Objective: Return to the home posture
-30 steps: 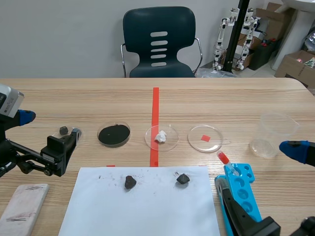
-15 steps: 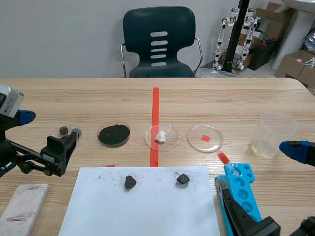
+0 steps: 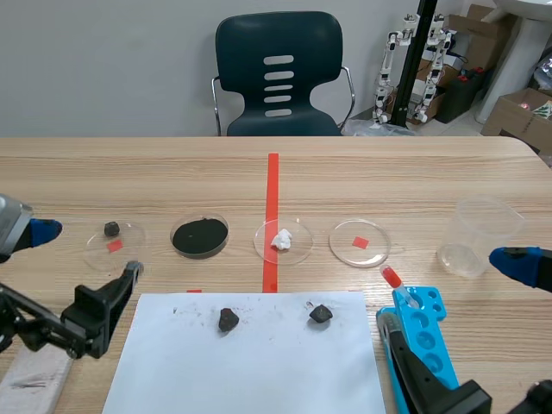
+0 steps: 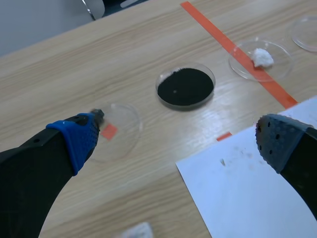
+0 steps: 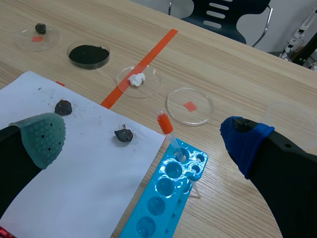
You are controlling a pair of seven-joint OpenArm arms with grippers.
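Standing open and empty: left jaws and right jaws. Risk: 1 tube [image 5: 168, 134] in the rack [image 5: 168, 198] sits ahead of the right jaws; a low approach could topple it.

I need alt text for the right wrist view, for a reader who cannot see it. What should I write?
The right claw is open above a wooden table, beside a white sheet with two dark lumps. Beside the sheet a blue rack holds one tube with a red end; four clear dishes lie ahead.
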